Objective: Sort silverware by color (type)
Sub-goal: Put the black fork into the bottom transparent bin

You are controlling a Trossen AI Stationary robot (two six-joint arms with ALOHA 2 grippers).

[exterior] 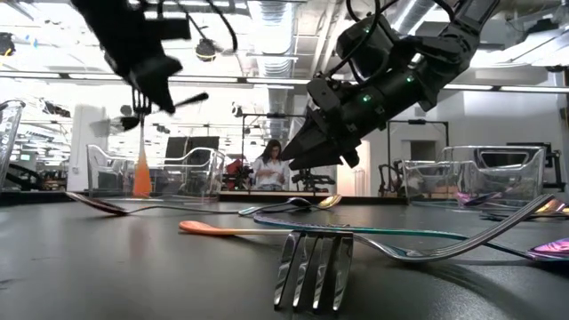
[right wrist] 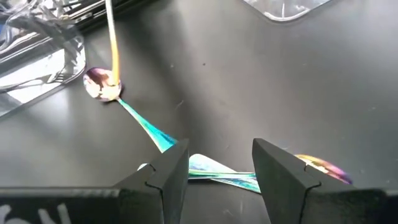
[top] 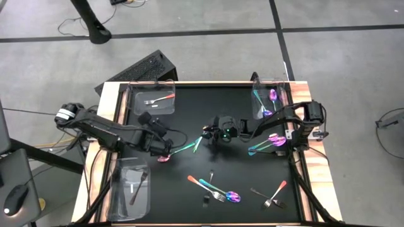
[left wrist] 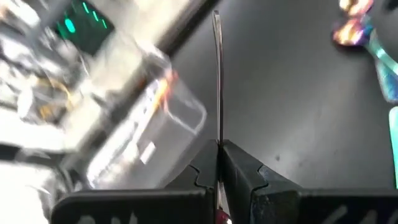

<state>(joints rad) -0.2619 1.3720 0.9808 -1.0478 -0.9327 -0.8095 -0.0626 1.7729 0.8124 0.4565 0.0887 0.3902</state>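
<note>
My left gripper (exterior: 147, 84) hangs above the table's left middle, shut on an orange-handled piece of silverware (exterior: 140, 164). Under it lies an iridescent spoon (top: 183, 150), bowl (right wrist: 99, 84) toward the left. My right gripper (right wrist: 217, 163) stands open at mid-table, a little above the surface. Its fingers stand on either side of teal handles (right wrist: 211, 168) of iridescent pieces and touch nothing. More silverware lies near the front edge: an orange-handled fork and an iridescent spoon (top: 218, 192), and an orange-handled fork beside a black one (top: 274, 195). My left gripper pinches the orange-handled piece between its two shut fingers, on the thin shaft (left wrist: 217, 134), which shows edge-on past the fingertips. The piece hangs upright, silver end (exterior: 135, 108) by the fingers and orange handle (right wrist: 112, 37) pointing down. Its lower end is close over the iridescent spoon's bowl; whether they touch, I cannot tell.
Three clear bins stand on the black mat: far left (top: 151, 98) with an orange-handled piece, far right (top: 268, 101) with iridescent ones, near left (top: 132, 189) with a black one. Iridescent spoons (top: 268, 144) lie by the right edge. A person sits in the room behind.
</note>
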